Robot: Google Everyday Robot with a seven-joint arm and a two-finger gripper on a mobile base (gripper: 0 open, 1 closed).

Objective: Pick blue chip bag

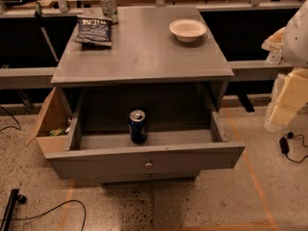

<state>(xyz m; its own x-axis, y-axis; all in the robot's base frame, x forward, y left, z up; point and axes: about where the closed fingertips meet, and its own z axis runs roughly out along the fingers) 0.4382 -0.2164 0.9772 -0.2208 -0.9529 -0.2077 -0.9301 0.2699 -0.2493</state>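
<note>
Grey bench (144,52): blue chip bag (94,30) back-left corner, silver can (109,5) just beside; reach may topple it. Gripper (285,100) off right edge, open.

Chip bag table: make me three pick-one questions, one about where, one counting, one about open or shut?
1. Where is the blue chip bag? A on the floor B on the tabletop, back left C in the bowl
2. How many cans? A one B two C four
3. The drawer is A open B shut C missing
Answers: B, it lies by the silver can, far from the gripper at the right edge; B, silver can plus blue soda can; A, it is pulled out, blue soda can inside.
</note>
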